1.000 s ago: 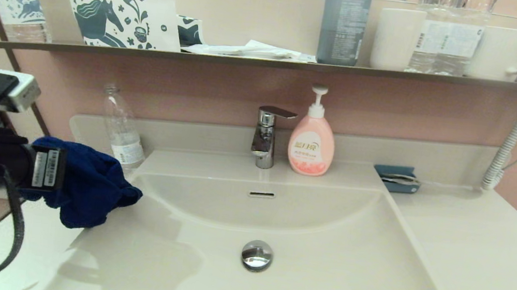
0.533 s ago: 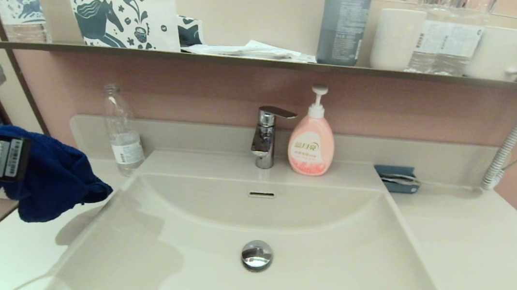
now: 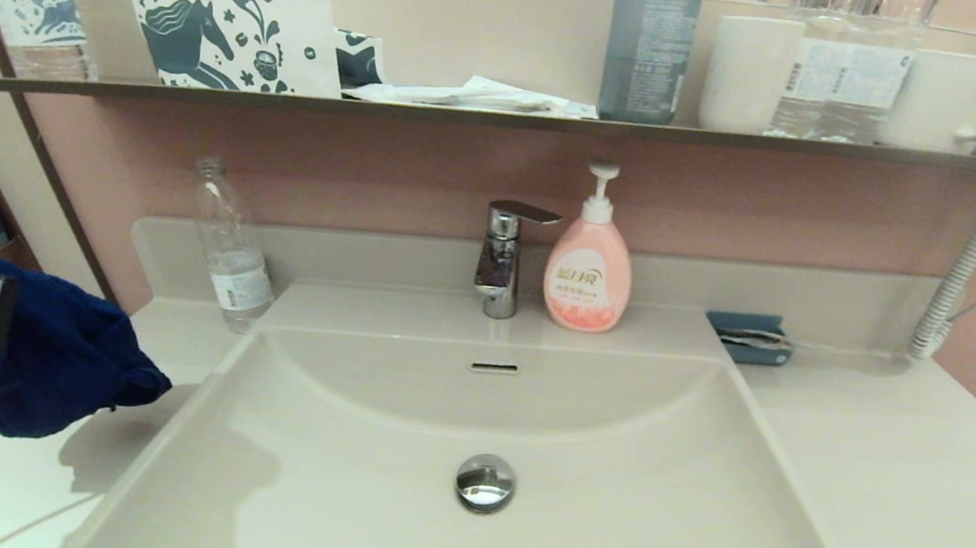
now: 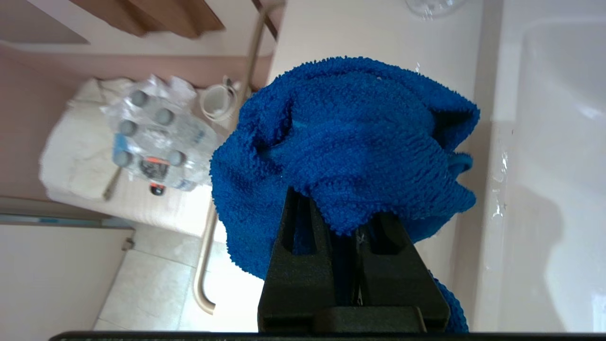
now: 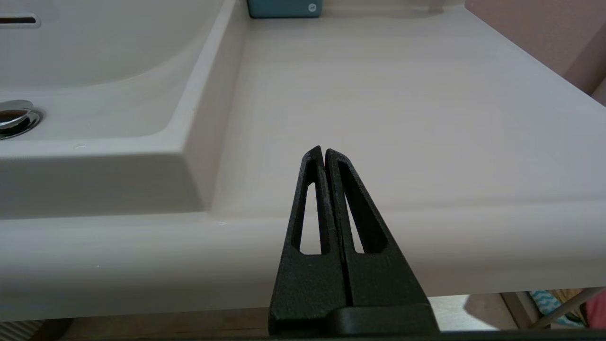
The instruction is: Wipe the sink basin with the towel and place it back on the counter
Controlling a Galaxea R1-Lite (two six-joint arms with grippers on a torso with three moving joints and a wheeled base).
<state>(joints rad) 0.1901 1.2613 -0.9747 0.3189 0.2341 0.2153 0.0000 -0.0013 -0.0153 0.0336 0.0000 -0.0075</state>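
The royal-blue towel hangs bunched from my left gripper, which is shut on it, above the counter left of the sink basin. The towel hides the fingertips. It casts a shadow on the counter beneath and looks clear of the surface. The basin lies to its right with its chrome drain plug and overflow slot. My right gripper is out of the head view. It is shut on nothing, parked in front of the right counter's front edge.
A clear water bottle stands at the back of the left counter. Faucet and pink soap bottle stand behind the basin, and a blue holder sits at the right. A dark shelf with cups and bottles runs overhead.
My left arm has carried the towel leftward and toward me, from over the basin's left rim to above the left counter. The right gripper shows no earlier view.
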